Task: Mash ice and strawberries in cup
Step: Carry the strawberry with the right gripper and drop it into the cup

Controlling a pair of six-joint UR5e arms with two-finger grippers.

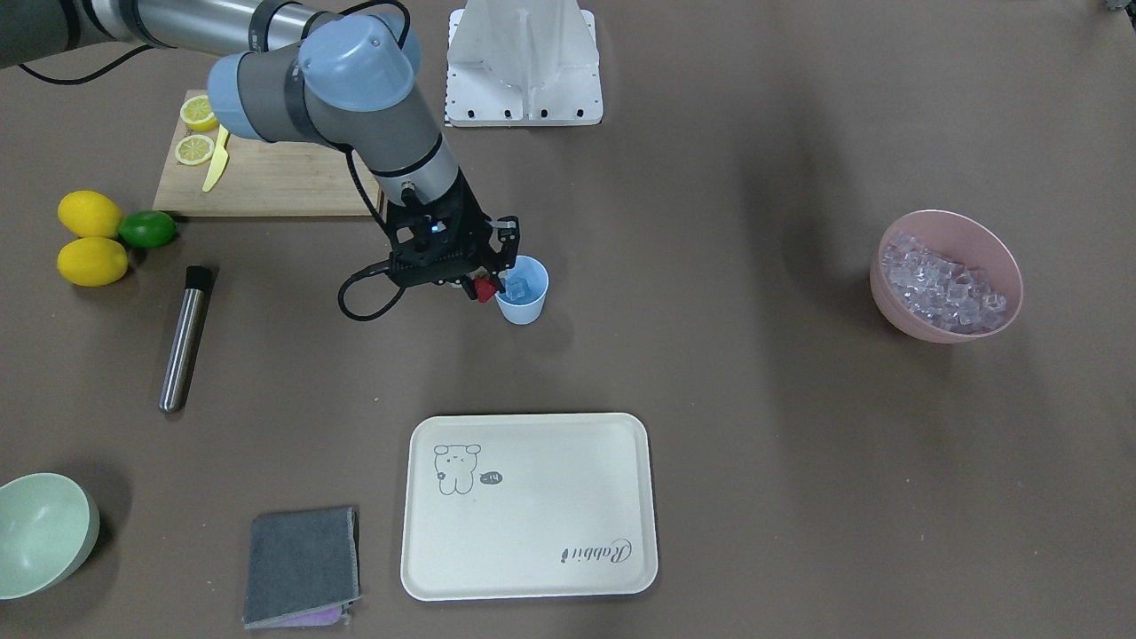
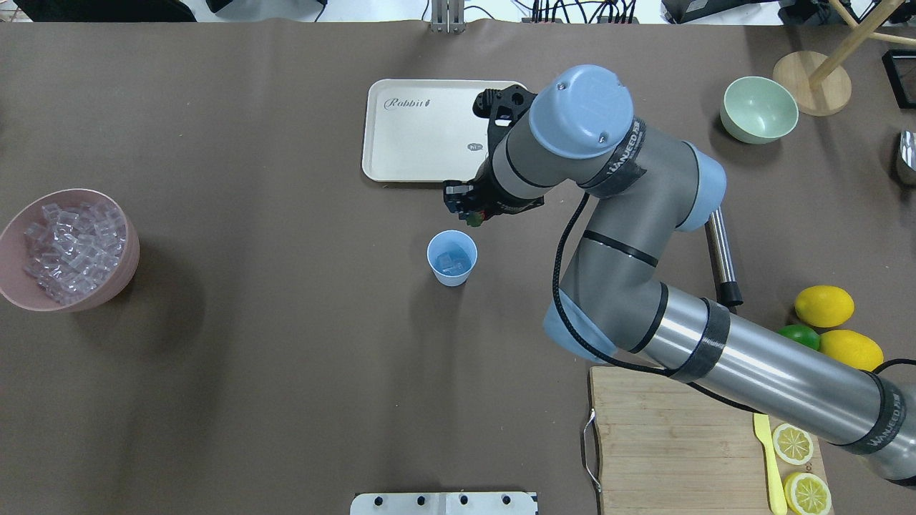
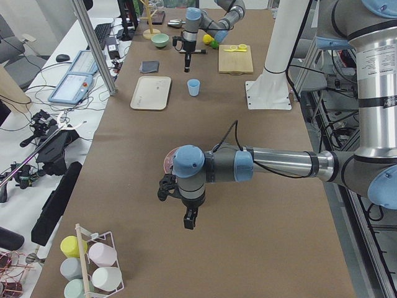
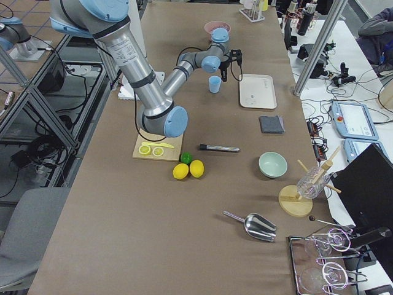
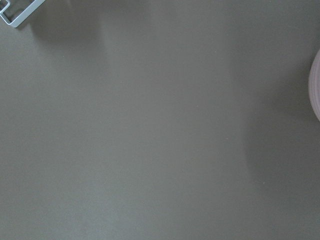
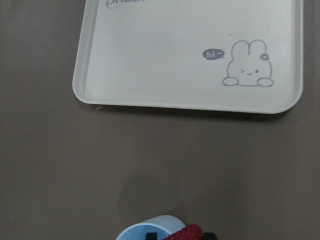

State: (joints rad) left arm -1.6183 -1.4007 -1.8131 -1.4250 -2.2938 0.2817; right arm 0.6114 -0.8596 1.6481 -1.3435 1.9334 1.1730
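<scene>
Red strawberry (image 1: 484,289), pinched in the right arm's fingers (image 1: 469,280), hangs at the rim of the blue cup (image 1: 522,306) mid-counter, likely to drop onto the ice (image 1: 517,286) inside. I cannot tell how the left arm's fingers (image 3: 189,218) stand.

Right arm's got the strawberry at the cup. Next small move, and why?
Probably centre the right gripper over the cup, then open. The strawberry sits pinched at the rim, not clearly over the opening; ice is already inside.

Brown-covered table (image 2: 286,372), white side desk (image 3: 37,74) (rather cluttered), tiled floor (image 4: 31,7)
</scene>
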